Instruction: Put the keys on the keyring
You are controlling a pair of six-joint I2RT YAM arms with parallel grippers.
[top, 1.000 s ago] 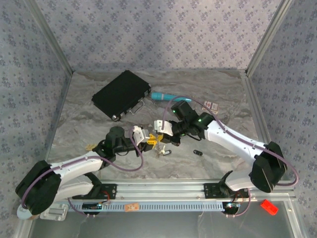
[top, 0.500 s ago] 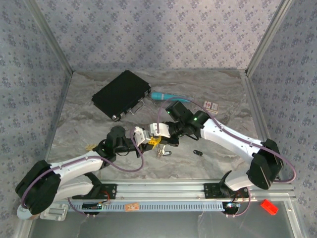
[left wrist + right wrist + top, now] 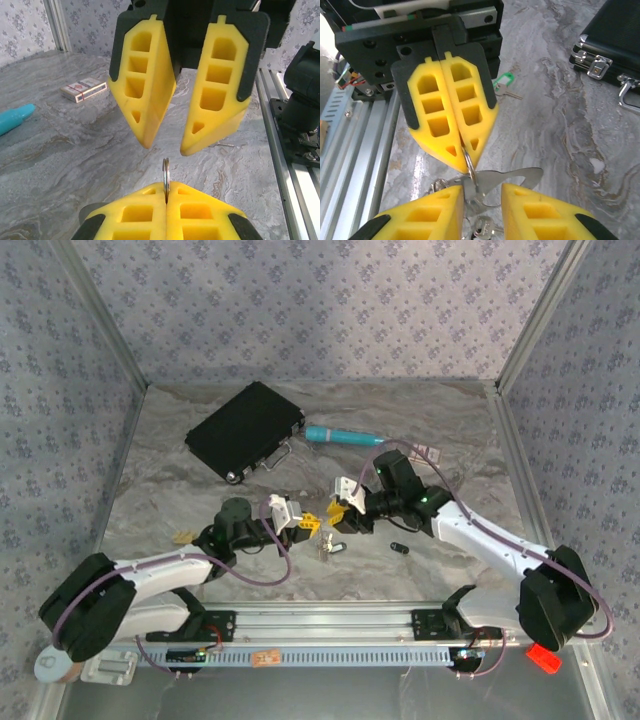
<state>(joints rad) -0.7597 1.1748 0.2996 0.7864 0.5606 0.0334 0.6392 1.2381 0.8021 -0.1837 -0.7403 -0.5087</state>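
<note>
My left gripper [image 3: 307,524] is shut on the keyring [image 3: 166,181], a thin silvery loop seen edge-on between its yellow fingertips. In the right wrist view the keyring [image 3: 470,167] sticks out of the left gripper [image 3: 465,154], and a flat silvery metal tab [image 3: 512,176] hangs at it. My right gripper [image 3: 339,508] stands open just right of it, its fingers on either side of the ring's end [image 3: 482,195] without touching it. A cluster of small keys [image 3: 330,548] hangs from the keyring. A green-headed key [image 3: 503,80] lies behind the left gripper.
A black case [image 3: 245,430] with a metal handle lies at the back left, a teal pen [image 3: 340,436] beside it. A small card box [image 3: 428,453] sits at the back right. A small dark object [image 3: 398,547] lies near the front. The metal rail [image 3: 330,620] runs along the near edge.
The right gripper has drawn back to the right, away from the left gripper, and its wrist has turned. The left gripper has stayed almost still, holding the ring.
</note>
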